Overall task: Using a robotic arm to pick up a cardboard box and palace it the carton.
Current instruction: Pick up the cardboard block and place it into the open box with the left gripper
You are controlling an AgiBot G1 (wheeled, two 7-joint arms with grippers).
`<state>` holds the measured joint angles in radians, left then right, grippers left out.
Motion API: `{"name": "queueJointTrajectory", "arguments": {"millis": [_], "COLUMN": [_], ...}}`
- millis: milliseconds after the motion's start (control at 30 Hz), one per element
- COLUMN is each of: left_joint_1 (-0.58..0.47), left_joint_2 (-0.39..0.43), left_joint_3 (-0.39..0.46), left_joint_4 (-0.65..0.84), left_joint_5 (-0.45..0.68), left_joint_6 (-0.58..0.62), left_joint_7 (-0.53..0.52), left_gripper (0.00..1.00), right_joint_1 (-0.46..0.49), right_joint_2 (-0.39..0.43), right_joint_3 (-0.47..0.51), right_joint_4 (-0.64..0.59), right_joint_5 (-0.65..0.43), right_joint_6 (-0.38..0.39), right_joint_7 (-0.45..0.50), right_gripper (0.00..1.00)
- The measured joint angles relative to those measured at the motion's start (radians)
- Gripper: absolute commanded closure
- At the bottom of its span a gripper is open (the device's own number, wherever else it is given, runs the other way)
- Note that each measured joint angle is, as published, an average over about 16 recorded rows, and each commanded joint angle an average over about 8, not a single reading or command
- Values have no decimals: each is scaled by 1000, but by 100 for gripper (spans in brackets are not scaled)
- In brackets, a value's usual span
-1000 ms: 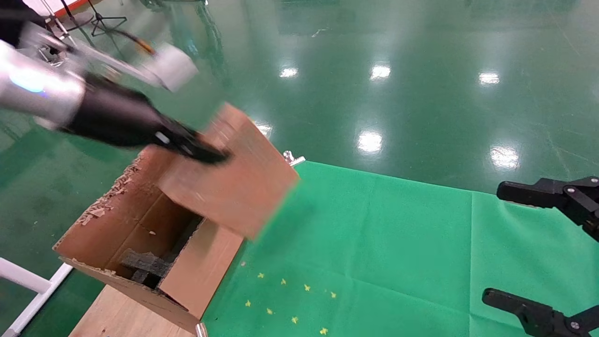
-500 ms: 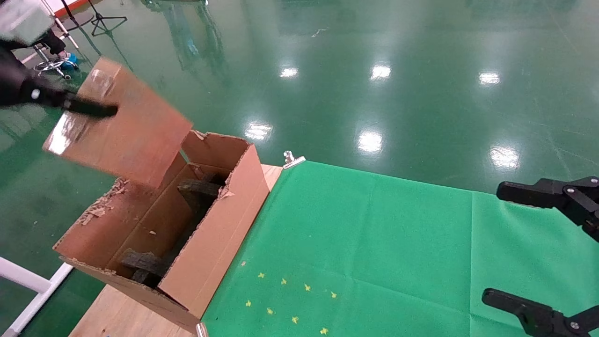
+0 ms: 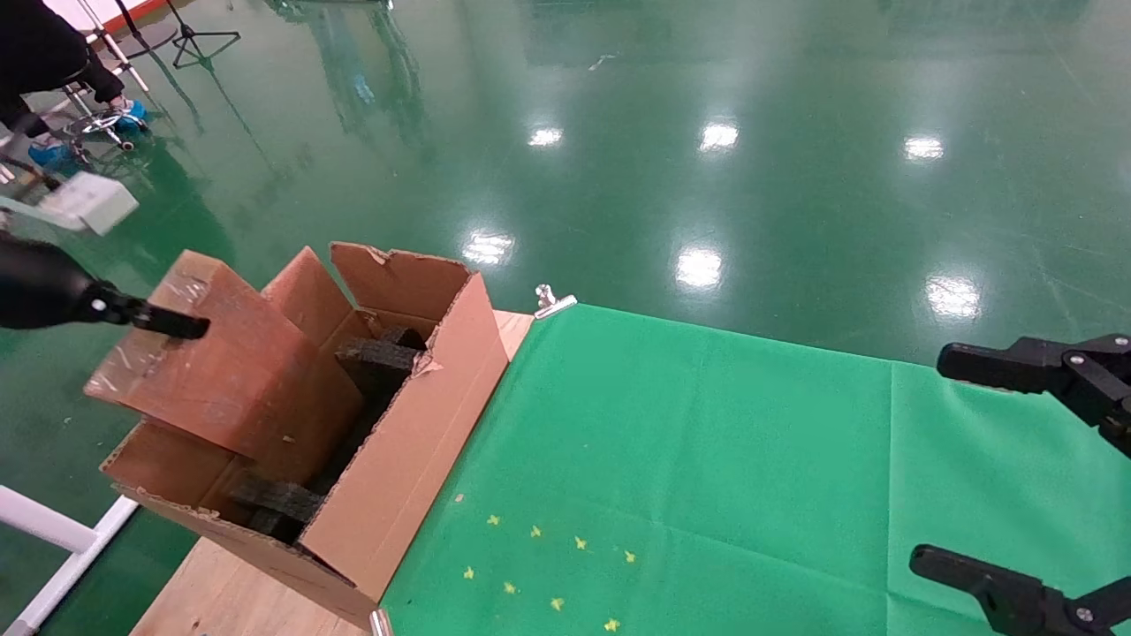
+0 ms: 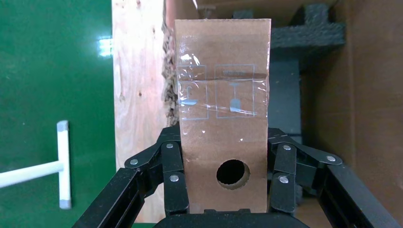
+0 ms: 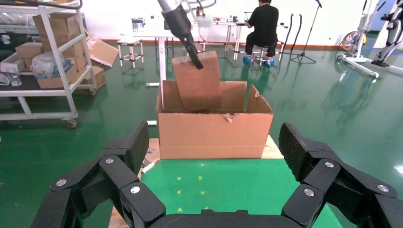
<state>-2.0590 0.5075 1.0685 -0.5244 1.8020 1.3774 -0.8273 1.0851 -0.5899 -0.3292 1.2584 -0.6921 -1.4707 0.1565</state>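
My left gripper (image 3: 168, 322) on the robotic arm is shut on the cardboard box (image 3: 230, 380), a slim brown taped box. The box is tilted, with its lower end inside the open top of the carton (image 3: 415, 442). In the left wrist view the black fingers (image 4: 172, 164) clamp both sides of the box (image 4: 221, 118) beside its round hole, above dark foam (image 4: 304, 33) in the carton (image 4: 375, 95). The right wrist view shows the box (image 5: 197, 83) sticking out of the carton (image 5: 214, 135). My right gripper (image 3: 928, 458) is open and empty over the table's right side.
A green cloth (image 3: 707, 459) with small yellow marks (image 3: 548, 565) covers the table right of the carton. A metal clip (image 3: 552, 300) holds its far corner. Bare wood (image 3: 221, 592) and a white rail (image 3: 53, 530) lie at the left. A shelving rack (image 5: 43, 57) and seated person (image 5: 263, 23) are far off.
My left gripper carried the box leftward from over the carton's right wall, up past its far left side, then down into the carton's open top. The right gripper has not moved.
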Motion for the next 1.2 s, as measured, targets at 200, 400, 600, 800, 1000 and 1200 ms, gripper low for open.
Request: {"name": "queueJointTrajectory", "arguments": {"millis": [200, 400, 600, 800, 1000, 1200], "left_joint_1": [61, 118, 184, 253, 310, 350], "left_joint_2": [65, 133, 190, 233, 263, 283], "left_joint_3": [3, 4, -2, -11, -22, -33], "left_joint_4": [152, 282, 385, 451, 486, 502], "left_joint_5": [-11, -20, -32, -46, -62, -79], "left_joint_6": [-88, -164, -272, -378, -445, -461], "left_joint_7": [78, 131, 158, 174, 186, 199], "left_gripper": [100, 100, 100, 100, 100, 100], "right_joint_1": [0, 0, 0, 0, 0, 0], "right_joint_2": [0, 0, 0, 0, 0, 0], "right_joint_3": [0, 0, 0, 0, 0, 0], "right_joint_4": [0, 0, 0, 0, 0, 0], "right_joint_5": [0, 0, 0, 0, 0, 0], "right_joint_6": [0, 0, 0, 0, 0, 0], "right_joint_7": [0, 0, 0, 0, 0, 0], "right_gripper": [0, 0, 0, 0, 0, 0]}}
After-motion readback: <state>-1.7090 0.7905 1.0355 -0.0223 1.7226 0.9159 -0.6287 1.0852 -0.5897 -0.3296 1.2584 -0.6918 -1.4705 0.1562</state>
